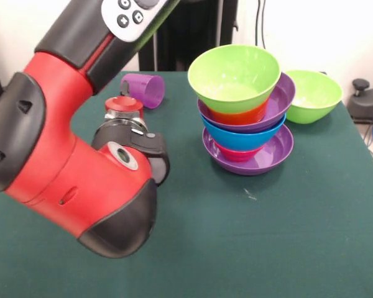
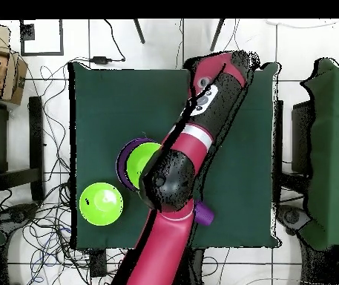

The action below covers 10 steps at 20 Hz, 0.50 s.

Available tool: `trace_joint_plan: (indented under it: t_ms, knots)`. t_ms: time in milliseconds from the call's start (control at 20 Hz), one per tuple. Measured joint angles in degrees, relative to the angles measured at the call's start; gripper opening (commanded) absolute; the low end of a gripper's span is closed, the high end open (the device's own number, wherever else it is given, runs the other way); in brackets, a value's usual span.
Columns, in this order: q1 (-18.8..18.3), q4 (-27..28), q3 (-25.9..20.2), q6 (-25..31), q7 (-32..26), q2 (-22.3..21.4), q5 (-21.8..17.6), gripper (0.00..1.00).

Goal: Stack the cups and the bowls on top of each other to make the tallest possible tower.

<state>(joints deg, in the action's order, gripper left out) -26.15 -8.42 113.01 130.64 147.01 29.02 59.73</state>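
The tower [image 1: 242, 118] stands at the middle right of the table in the front view. From the bottom it is a wide purple bowl [image 1: 270, 152], a red-pink bowl [image 1: 236, 153], a blue bowl [image 1: 248, 138], a second purple bowl [image 1: 280, 99], an orange bowl [image 1: 236, 116] and a lime green bowl [image 1: 236, 77] on top. A second lime green bowl [image 1: 314, 96] sits alone beside it. A translucent purple cup [image 1: 143, 90] lies on its side at the far side. The yellow cup and small blue bowl are out of view. The gripper is in view beside the arm.
The red and black arm [image 1: 81, 167] folds low over the table's left half in the front view and covers part of it. In the overhead view the arm [image 2: 179, 171] covers part of the tower [image 2: 137, 159]; the lone green bowl [image 2: 101, 202] and purple cup [image 2: 204, 214] show beside it.
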Motion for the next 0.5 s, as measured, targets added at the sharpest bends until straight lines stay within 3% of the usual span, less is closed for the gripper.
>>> trace_joint_plan:
  t_ms: [350, 500]
  knots:
    - [-1.4, 0.0, 7.2, 0.6, 0.4, -3.0, 6.8, 1.0]
    - [-1.1, -1.6, 8.8, 0.7, 3.7, -3.2, 11.6, 1.0]
